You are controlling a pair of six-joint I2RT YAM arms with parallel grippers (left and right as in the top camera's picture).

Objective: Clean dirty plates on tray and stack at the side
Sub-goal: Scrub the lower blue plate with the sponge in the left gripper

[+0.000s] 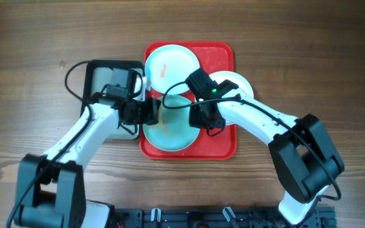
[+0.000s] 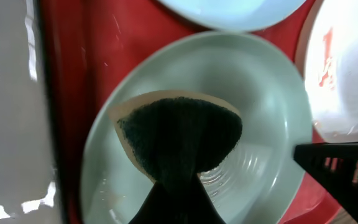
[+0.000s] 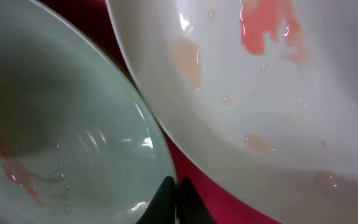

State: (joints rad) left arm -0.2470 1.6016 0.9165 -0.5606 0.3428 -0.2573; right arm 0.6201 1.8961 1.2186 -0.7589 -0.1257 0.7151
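The red tray (image 1: 222, 56) holds a light blue plate (image 1: 170, 66) with a red smear at the far end and a second light blue plate (image 1: 173, 130) at the near end. A white plate (image 1: 238, 83) with reddish smears (image 3: 278, 93) overlaps the tray's right rim. My left gripper (image 1: 152, 114) is shut on a dark green sponge (image 2: 179, 134) that is moving just above the near plate (image 2: 260, 93). My right gripper (image 3: 176, 196) is shut on that plate's right rim (image 3: 73, 112). A faint red streak shows in this plate in the right wrist view.
A smaller dark grey tray (image 1: 109, 79) lies left of the red tray, under my left arm. The right gripper's fingers (image 2: 337, 165) reach into the left wrist view. Wooden table (image 1: 309, 50) surrounds the trays.
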